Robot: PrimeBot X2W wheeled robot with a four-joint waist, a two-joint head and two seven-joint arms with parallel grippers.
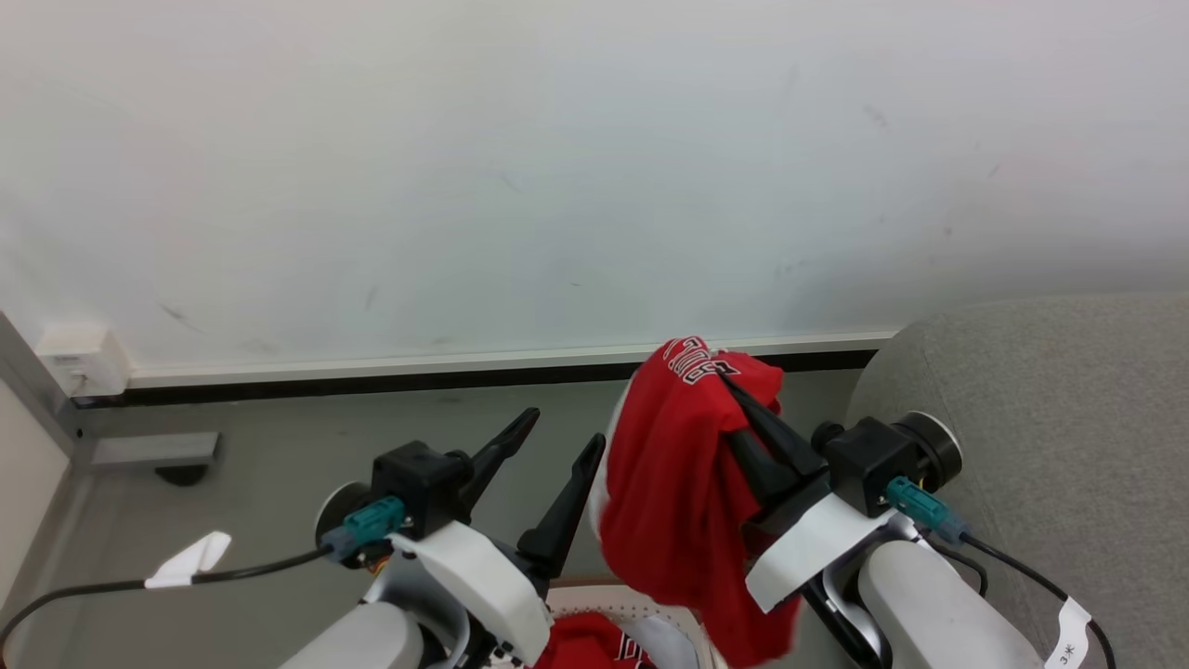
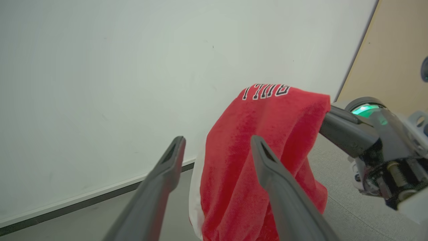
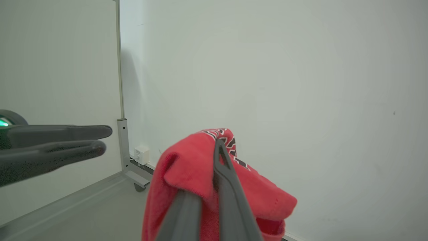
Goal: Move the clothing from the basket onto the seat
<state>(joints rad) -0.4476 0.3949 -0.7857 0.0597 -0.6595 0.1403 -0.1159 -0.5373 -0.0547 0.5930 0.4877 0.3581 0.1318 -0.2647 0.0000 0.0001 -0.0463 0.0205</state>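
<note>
The right gripper (image 1: 729, 404) is clenching a fold of a red jersey (image 1: 669, 502) near its black-and-white lettering, holding it in the air between the basket (image 1: 650, 615) and the grey upholstered seat (image 1: 1050, 400); the rest of the cloth is hanging down in a loose bunch, its lower end reaching towards the basket's rim in the head view. The left gripper (image 1: 563, 429) is standing spread, grasping nothing, just beside the hanging cloth; a second red garment (image 1: 585, 646) is lying in the basket.

The jersey is looking soft, light and limp, so it is likely to drape and swing rather than keep any shape; a pinch on a thick fold or hem seems the surest hold, and the trailing end may be catching on the rim.

In the right wrist view one finger is lying buried under the cloth, so how much is pinched is hard to judge; the basket is being cut off by the head view's bottom edge, so what remains inside is unclear; the lettering is folded and not readable; most of the seat is running past the frame's right side.
</note>
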